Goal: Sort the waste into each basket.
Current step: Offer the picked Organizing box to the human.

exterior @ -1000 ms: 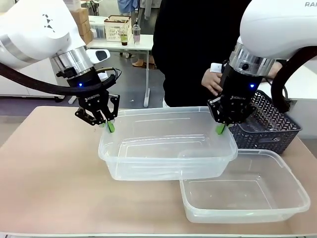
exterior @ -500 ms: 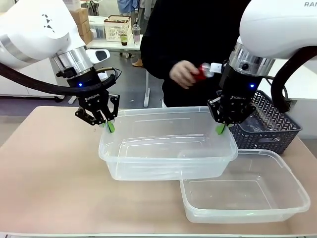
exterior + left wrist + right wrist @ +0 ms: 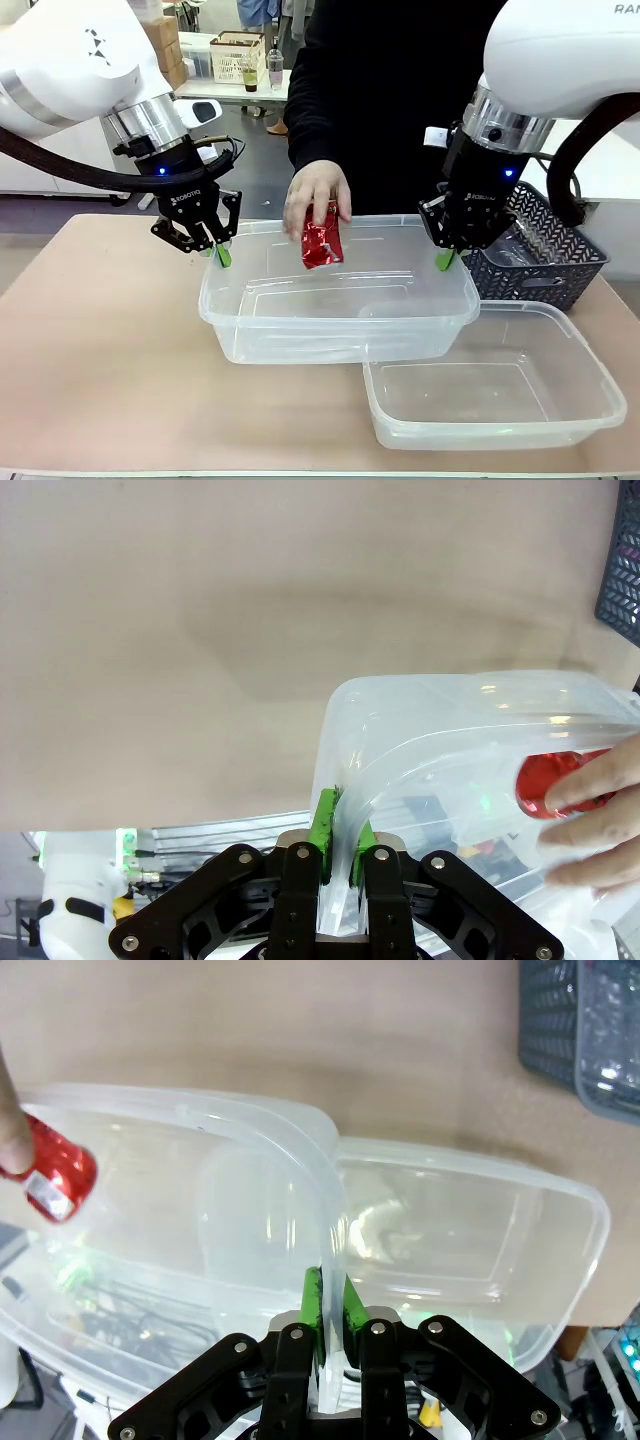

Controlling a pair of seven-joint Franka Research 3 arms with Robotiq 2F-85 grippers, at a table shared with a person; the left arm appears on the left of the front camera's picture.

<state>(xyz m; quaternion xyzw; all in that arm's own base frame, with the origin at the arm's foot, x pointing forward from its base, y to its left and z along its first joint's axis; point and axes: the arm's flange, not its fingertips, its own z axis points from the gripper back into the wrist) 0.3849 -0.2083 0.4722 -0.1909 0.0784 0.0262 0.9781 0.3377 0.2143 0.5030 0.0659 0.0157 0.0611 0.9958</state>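
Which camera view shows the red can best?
The front view: the red can shows nearly whole under the person's hand, over the tub. The left wrist view shows it over the open tub, behind fingers; the right wrist view, at the left edge.

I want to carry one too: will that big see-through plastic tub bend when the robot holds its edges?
Probably a little: the see-through plastic tub looks thin-walled, and the left gripper and right gripper pinch only its rim. Likely light, since nothing lies in it yet. Its smooth, glossy plastic might slip between the green pads.
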